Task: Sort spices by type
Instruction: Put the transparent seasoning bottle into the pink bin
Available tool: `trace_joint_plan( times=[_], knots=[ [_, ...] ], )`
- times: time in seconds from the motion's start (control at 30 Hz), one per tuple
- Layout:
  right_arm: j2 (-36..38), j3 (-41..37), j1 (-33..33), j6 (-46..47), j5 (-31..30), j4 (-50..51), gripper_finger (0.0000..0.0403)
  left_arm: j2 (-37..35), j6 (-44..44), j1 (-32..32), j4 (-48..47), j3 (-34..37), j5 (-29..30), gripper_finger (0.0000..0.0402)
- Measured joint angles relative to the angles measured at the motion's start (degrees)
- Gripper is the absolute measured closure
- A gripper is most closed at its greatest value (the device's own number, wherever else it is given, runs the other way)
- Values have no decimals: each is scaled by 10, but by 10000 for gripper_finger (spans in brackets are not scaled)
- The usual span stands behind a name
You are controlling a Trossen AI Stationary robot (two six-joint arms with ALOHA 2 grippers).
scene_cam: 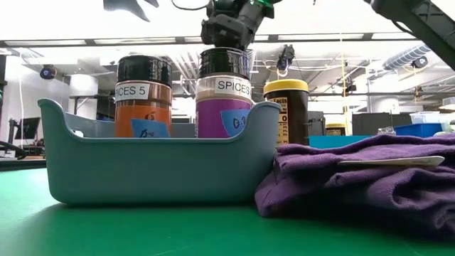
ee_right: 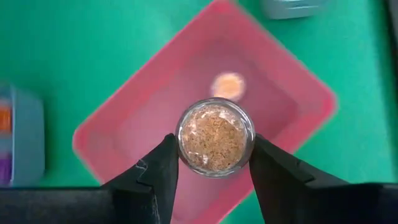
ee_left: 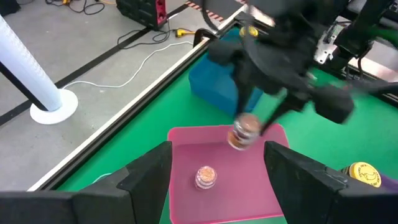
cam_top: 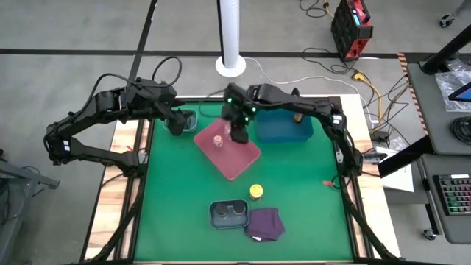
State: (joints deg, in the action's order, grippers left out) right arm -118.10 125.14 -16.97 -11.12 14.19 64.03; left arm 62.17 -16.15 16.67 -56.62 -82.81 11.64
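As we look across the green surface [cam_top: 294, 221] from its near edge, we see a purple cloth [cam_top: 265, 223] beside a small grey tray [cam_top: 228, 215] that holds two dark-lidded spice jars, one orange [scene_cam: 143, 99] and one purple [scene_cam: 225, 94], both labelled SPICES. Just behind the cloth a yellow-lidded jar [cam_top: 255, 192] stands upright on the surface.

Farther in, a pink tray [cam_top: 234, 158] lies at an angle near the middle of the surface. One pale pink jar [cam_top: 218, 140] stands inside it. Above the tray's far part our right pincer [ee_right: 213, 155] is clamped on a second pale pink jar [ee_right: 215, 137], one finger on each side of it, and holds it off the tray floor; the left wrist view shows this jar [ee_left: 245, 129] hanging in the air over the tray.

Beyond that, a blue tray [cam_top: 283, 126] sits at the far edge under the right arm. Our left pincer [cam_top: 176, 122] waits at the far left over a teal tray [cam_top: 193, 116], its fingers [ee_left: 149, 171] apart and holding nothing.
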Motion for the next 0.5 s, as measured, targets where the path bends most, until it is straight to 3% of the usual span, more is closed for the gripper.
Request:
trace_joint_plan(
  times=[0.2,0.33,0.5],
  knots=[
    [0,-47,48,-106,26,-26,250,0,3,0,0,0,0,164],
    [0,-109,64,-119,27,-95,255,0,4,0,0,0,0,164],
    [-1,-190,62,-111,24,-161,288,0,4,0,-1,0,0,164]
  ],
)
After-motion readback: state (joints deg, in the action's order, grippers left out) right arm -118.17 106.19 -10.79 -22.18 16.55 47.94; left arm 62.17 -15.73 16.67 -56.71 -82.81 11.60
